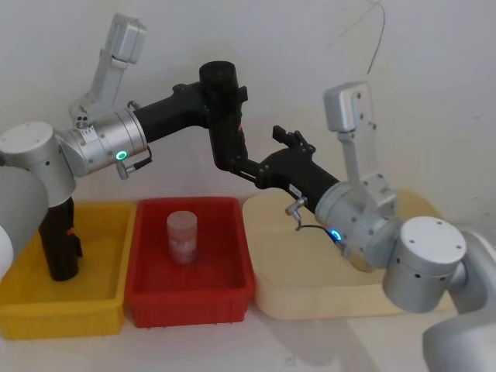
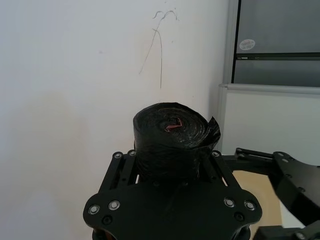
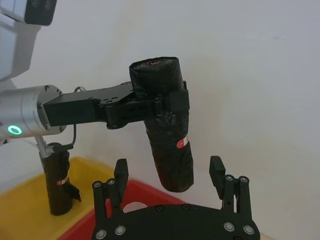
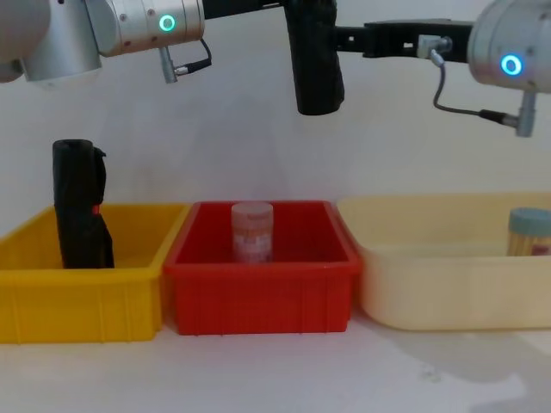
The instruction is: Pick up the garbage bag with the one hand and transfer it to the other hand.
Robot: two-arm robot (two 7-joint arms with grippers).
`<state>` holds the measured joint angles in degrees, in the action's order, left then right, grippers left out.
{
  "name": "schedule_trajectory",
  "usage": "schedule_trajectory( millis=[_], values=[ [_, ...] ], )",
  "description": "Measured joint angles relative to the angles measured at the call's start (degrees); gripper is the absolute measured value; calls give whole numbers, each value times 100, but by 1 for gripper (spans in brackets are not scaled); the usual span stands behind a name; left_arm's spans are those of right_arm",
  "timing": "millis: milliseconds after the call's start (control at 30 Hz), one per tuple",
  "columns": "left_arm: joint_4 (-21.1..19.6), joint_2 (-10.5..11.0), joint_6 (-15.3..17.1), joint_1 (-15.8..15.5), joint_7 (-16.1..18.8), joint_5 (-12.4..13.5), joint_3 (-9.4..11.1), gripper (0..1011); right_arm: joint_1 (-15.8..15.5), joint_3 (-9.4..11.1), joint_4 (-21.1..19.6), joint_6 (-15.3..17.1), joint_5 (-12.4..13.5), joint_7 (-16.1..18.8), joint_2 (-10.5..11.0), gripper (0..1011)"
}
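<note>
no readable writing; small red mark on the garbage bag point(image 3: 165, 130), a black, crinkly, tightly rolled cylinder held upright in mid-air above the red bin point(image 1: 232, 298). left gripper point(image 3: 150, 102) clamped on its upper part. right gripper point(image 3: 170, 172) fingers spread wide either side of its lower end. second roll point(image 4: 79, 206) upright in yellow bin point(image 4: 52, 301).

Both arms are built of round silver-grey segments with smooth domed joints, each ending in a black forearm and a black two-finger gripper. The left gripper point(image 1: 219, 97) sits past a ring light glowing greenish-cyan, and the right gripper point(image 3: 170, 172) has a flat black plate studded with small silver screws. The right arm's ring light glows blue, with a thin grey cable looping beside it.
</note>
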<state>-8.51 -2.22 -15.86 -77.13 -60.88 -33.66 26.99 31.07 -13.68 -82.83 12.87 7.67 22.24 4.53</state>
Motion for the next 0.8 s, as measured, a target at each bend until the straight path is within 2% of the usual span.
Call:
schedule_trajectory(
  millis=[800],
  values=[
    [0,0,0,1,0,-1,0,445,563,-477,1024,-573,-636,-898,-417,1001]
  ],
)
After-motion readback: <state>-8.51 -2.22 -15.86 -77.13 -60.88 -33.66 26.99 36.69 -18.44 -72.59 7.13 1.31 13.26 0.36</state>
